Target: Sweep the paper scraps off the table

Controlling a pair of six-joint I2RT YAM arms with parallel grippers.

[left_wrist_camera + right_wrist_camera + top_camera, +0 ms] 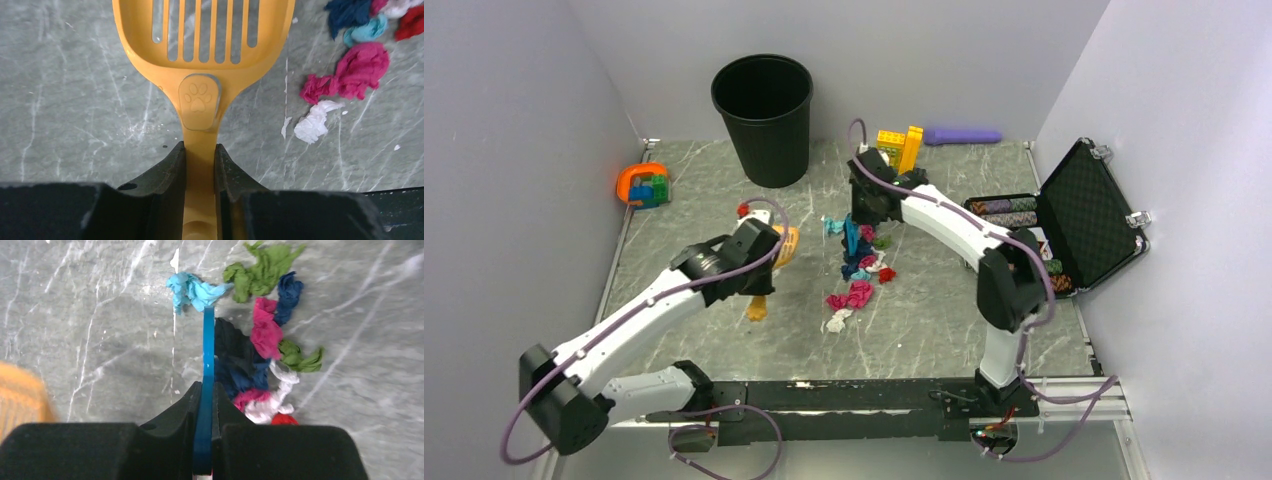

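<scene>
Paper scraps (859, 268) in pink, navy, teal, green, white and red lie in a loose line on the marble table (684, 190). My left gripper (767, 272) is shut on the handle of an orange slotted scoop (200, 55), which lies left of the scraps. In the left wrist view, pink (360, 70) and white (315, 122) scraps lie right of the scoop, beyond my left gripper (200, 147). My right gripper (862, 212) is shut on a thin blue flat tool (208, 350). The tool's edge stands along the pile's left side (265, 330), beyond my right gripper (206, 387).
A black bin (762, 115) stands at the back centre. Yellow bricks (899, 148) and a purple object (964, 135) lie behind the right arm. An open case of poker chips (1064, 220) sits at the right edge. An orange-green toy (644, 185) rests far left.
</scene>
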